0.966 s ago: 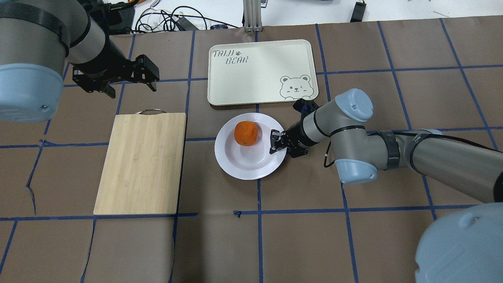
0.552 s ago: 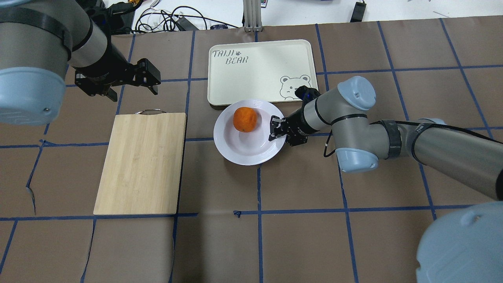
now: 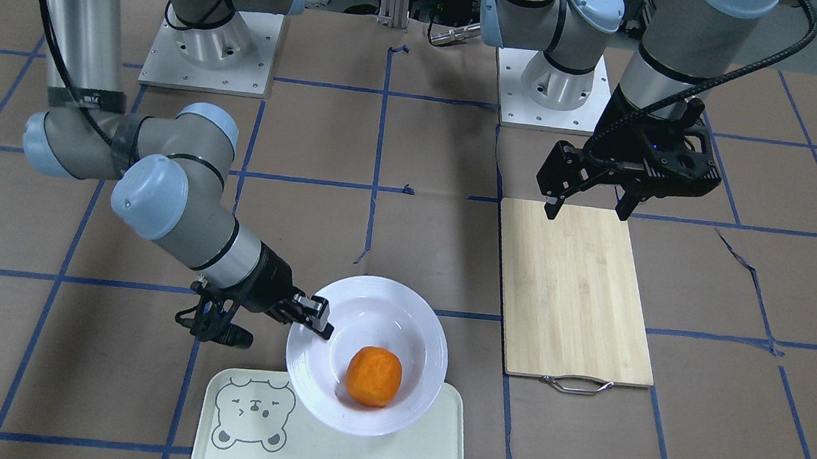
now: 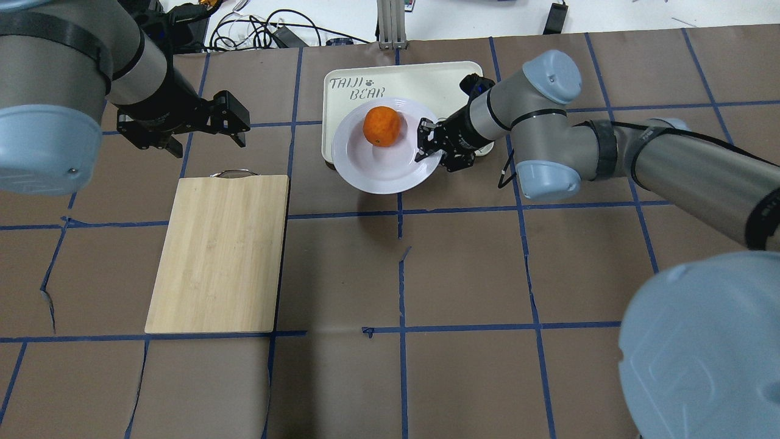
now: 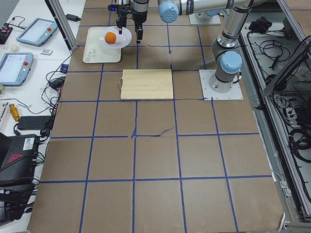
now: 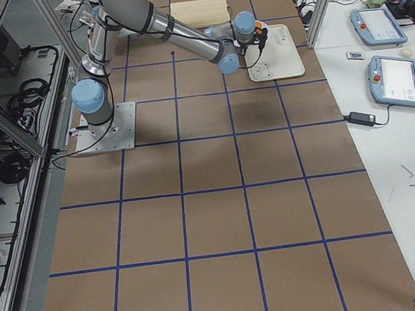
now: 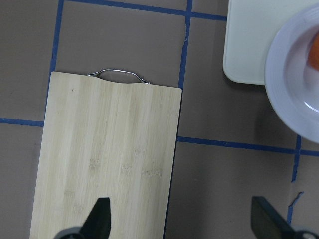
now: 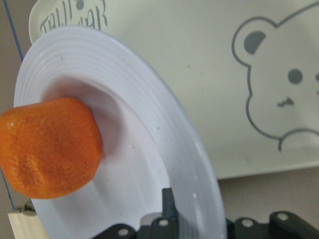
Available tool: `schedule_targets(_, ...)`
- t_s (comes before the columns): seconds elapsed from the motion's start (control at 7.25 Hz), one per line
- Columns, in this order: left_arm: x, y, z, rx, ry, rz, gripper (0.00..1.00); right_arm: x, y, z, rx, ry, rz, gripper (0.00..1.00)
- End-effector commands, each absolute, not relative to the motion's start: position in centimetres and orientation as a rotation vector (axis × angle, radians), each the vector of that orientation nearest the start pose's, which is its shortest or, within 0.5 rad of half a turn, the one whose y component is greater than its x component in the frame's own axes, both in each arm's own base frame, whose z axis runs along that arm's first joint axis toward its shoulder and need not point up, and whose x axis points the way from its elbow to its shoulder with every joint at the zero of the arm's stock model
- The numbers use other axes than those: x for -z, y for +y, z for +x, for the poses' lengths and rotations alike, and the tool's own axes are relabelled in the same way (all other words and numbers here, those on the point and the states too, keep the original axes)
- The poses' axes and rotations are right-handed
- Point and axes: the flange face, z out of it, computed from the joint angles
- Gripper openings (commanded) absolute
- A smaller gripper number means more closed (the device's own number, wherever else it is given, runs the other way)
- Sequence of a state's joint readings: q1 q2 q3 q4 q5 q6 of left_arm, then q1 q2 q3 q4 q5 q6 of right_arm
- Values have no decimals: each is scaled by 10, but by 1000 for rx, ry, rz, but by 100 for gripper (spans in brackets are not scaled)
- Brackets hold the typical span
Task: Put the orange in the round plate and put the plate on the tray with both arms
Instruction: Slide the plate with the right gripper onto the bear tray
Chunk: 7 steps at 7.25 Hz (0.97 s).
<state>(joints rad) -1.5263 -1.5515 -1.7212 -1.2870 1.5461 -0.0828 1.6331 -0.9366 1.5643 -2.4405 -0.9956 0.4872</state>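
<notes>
The orange (image 4: pixel 382 126) lies in the white round plate (image 4: pixel 378 167), toward its far side. My right gripper (image 4: pixel 426 141) is shut on the plate's right rim and holds it tilted, lifted over the near edge of the cream tray (image 4: pixel 426 76). In the front-facing view the plate (image 3: pixel 401 310) overlaps the tray (image 3: pixel 359 458) and the right gripper (image 3: pixel 316 314) pinches its rim. The right wrist view shows the orange (image 8: pixel 47 149), the plate rim (image 8: pixel 164 139) and the tray's bear face (image 8: pixel 284 104). My left gripper (image 4: pixel 204 128) hangs open and empty, left of the tray.
A bamboo cutting board (image 4: pixel 222 250) with a metal handle lies on the left, just below the left gripper (image 7: pixel 182 224). Cables and a metal post (image 4: pixel 390 24) sit past the table's far edge. Brown paper with blue tape lines covers the table.
My right gripper has carried the plate with the orange away from the robot, from the table onto the tray's near edge. The left arm has barely moved.
</notes>
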Motion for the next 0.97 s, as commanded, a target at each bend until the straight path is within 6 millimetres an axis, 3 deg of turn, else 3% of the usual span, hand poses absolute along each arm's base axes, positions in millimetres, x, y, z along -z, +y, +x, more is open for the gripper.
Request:
schedule_targets(0.0,-452,-500,-114,240,3154,-196,100,-188,-734,222,77,2487,485,7)
schedule_targets(0.14,-453,-500,-113,240,3152,-198,100,-173,-744,204,66,2476,519,7)
schedule_targets(0.28,-452,-500,-114,240,3152,-196,100,-170,-748,191,71,2474,534,8)
schedule_targets(0.41,-452,-500,-113,240,3152,-198,100,-169,-747,190,74,2484,546,17)
schedule_targets(0.69,-452,-500,-113,240,3152,-198,100,-178,-748,187,116,2529,556,86)
schedule_targets(0.83,-452,-500,-113,240,3152,-198,100,-201,-751,185,169,2542,553,100)
